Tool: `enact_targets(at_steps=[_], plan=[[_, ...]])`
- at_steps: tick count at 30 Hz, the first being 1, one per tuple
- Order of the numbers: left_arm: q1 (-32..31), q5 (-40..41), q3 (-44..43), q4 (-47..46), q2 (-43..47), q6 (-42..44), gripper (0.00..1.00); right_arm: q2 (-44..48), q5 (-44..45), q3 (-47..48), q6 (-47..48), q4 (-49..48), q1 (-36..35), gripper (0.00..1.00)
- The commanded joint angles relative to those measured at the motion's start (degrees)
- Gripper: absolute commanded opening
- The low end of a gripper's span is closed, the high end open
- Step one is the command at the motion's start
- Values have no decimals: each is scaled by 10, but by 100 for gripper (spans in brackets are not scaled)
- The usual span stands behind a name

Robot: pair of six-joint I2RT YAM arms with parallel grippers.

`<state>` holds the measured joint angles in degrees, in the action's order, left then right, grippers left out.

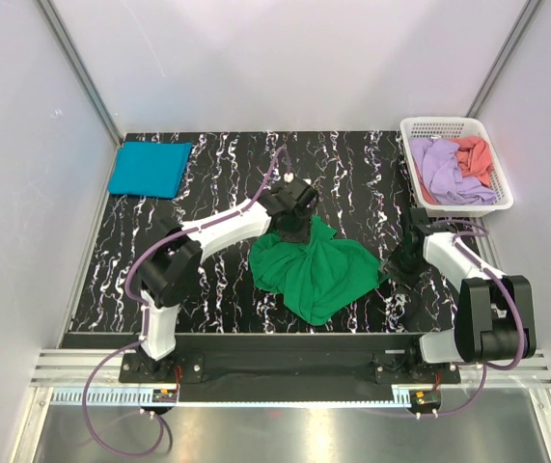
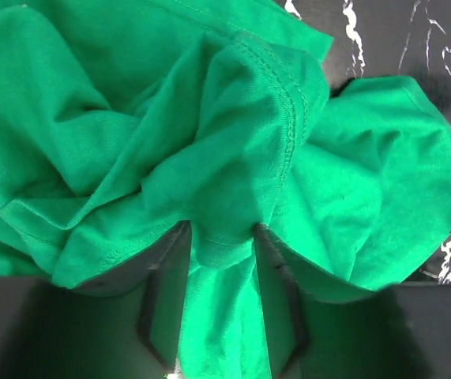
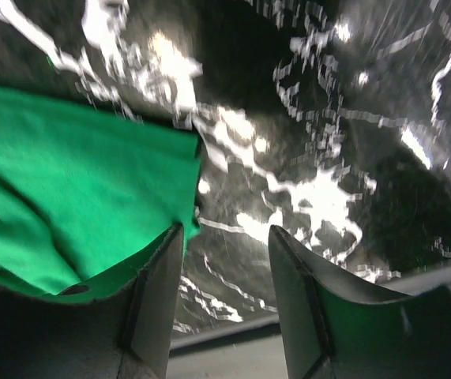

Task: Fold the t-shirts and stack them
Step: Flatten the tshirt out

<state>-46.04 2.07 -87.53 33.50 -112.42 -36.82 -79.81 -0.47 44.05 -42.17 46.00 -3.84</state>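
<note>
Green and crumpled, the t-shirt (image 1: 318, 275) sits pinched in the left gripper (image 2: 221, 230), the right gripper (image 3: 225, 233) beside its edge, jaws apart

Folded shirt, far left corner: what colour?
The folded shirt is teal-blue; top view shows it best.

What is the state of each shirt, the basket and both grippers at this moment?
green t-shirt: unfolded, crumpled in a heap.
teal t-shirt: folded to a flat rectangle.
basket: upright, holding two shirts.
lilac t-shirt: crumpled, in the basket.
coral t-shirt: crumpled, in the basket.
left gripper: closed on a bunch of the green t-shirt.
right gripper: open, empty, beside the green t-shirt's edge.
</note>
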Motion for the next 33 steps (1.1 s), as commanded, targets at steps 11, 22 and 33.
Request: enact_targets(at_steps=[11, 22, 33], plan=[[-5, 39, 4, 30, 66, 34, 0, -10, 14, -36, -10, -142, 27, 51], [-4, 113, 9, 100, 153, 48, 0, -63, 13, 17, -22, -176, 27, 0], [47, 401, -140, 289, 352, 52, 0, -10, 161, 546, 19, 125, 29, 0]])
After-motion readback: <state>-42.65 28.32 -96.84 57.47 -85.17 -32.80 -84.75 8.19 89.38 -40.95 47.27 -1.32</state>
